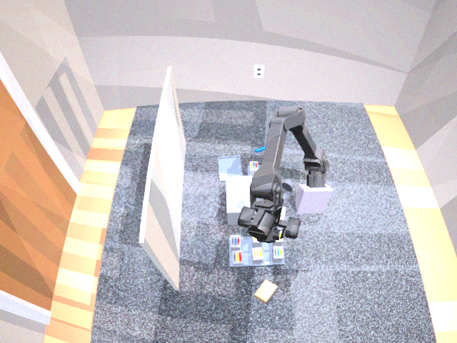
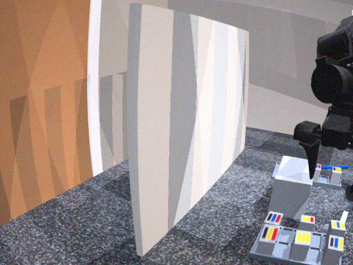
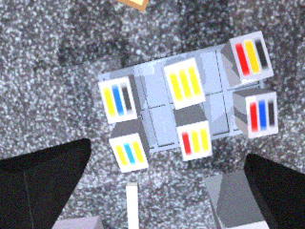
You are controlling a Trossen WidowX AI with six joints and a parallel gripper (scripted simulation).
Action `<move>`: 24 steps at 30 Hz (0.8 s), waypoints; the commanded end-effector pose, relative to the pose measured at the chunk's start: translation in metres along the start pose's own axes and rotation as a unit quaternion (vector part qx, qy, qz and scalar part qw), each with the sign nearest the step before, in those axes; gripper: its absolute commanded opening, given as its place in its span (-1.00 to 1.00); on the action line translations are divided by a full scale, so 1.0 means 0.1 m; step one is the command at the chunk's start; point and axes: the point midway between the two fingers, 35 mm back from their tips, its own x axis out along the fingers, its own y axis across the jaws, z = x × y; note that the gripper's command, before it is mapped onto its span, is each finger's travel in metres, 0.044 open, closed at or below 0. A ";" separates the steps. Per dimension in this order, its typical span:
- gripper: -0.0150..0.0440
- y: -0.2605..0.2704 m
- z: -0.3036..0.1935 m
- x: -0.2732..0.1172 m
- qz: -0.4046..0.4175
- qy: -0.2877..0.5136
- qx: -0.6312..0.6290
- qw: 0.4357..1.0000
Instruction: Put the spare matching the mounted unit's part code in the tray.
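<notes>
My gripper (image 1: 269, 226) (image 3: 168, 154) is open and empty, above the side of the six-spare rack (image 2: 283, 244) (image 3: 216, 107) nearer the grey box. A spare (image 1: 278, 252) (image 2: 336, 243) (image 3: 117, 100) with black, blue and yellow bars stands in its corner. Beside it is a yellow-blue-yellow spare (image 2: 338, 225) (image 3: 129, 153). The others are all yellow (image 3: 183, 83), red-yellow-yellow (image 3: 193, 140), red-yellow-black (image 3: 251, 58) and red-blue-black (image 3: 257, 115), as read in the wrist view. The mounted unit, a grey box (image 1: 238, 191) (image 2: 290, 194) (image 3: 233, 197), shows no code here. The tray (image 1: 221, 169) looks empty.
A tall pale panel (image 1: 162, 177) (image 2: 156, 114) stands left. A small rack (image 2: 327, 185) with two spares and a blue rod (image 1: 259, 148) (image 2: 331, 166) lie behind the box. A white bar (image 2: 343, 216) (image 3: 132, 205) lies near the six-spare rack. A tan block (image 1: 265, 290) lies in front.
</notes>
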 end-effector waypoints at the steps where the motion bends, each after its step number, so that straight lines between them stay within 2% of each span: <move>1: 1.00 0.52 -0.01 0.25 0.002 0.016 -0.139 0.990; 11: 1.00 0.53 -0.01 0.25 0.002 0.016 -0.142 0.990; 16: 0.56 0.53 0.02 0.60 0.002 0.016 -0.141 0.990; 24: 0.53 0.54 0.06 0.66 0.002 0.016 -0.141 0.990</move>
